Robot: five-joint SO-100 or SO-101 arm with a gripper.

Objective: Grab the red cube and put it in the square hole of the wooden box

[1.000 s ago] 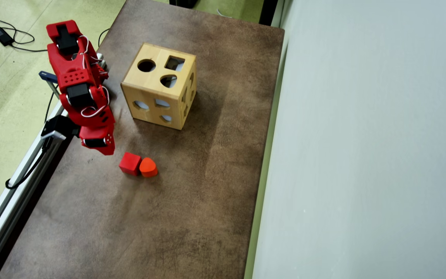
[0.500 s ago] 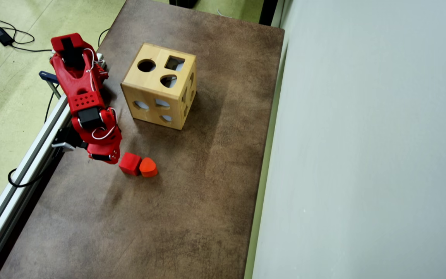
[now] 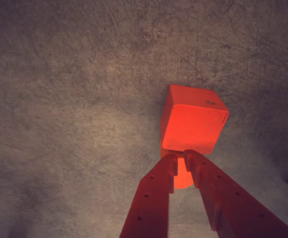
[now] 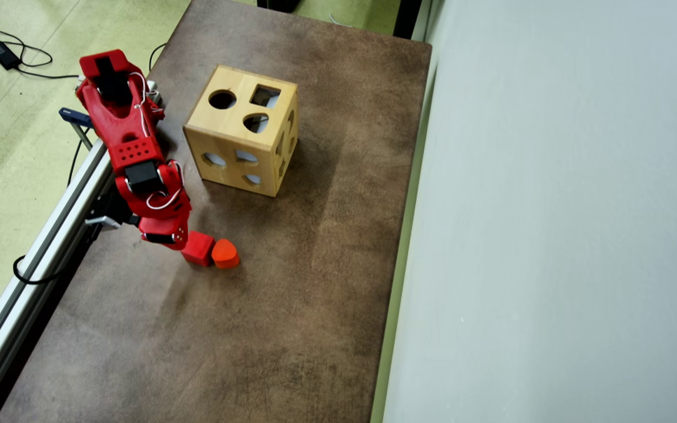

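Note:
The red cube (image 3: 194, 119) lies on the brown table, just beyond my red gripper (image 3: 183, 156) in the wrist view. The two fingers stand almost together with a thin slit between them and hold nothing; their tips reach the cube's near edge. An orange rounded block (image 3: 183, 178) shows through the slit. In the overhead view the cube (image 4: 198, 248) lies at the table's left side, touching the orange block (image 4: 225, 254), and the gripper (image 4: 174, 241) is right beside the cube's left. The wooden box (image 4: 238, 138) stands farther back, with its square hole (image 4: 265, 96) on top.
The box top also has a round hole (image 4: 222, 99) and a rounded hole (image 4: 255, 123). A metal rail (image 4: 50, 235) runs along the table's left edge. A pale wall (image 4: 550, 205) borders the right side. The brown table (image 4: 291, 305) stretches toward the front.

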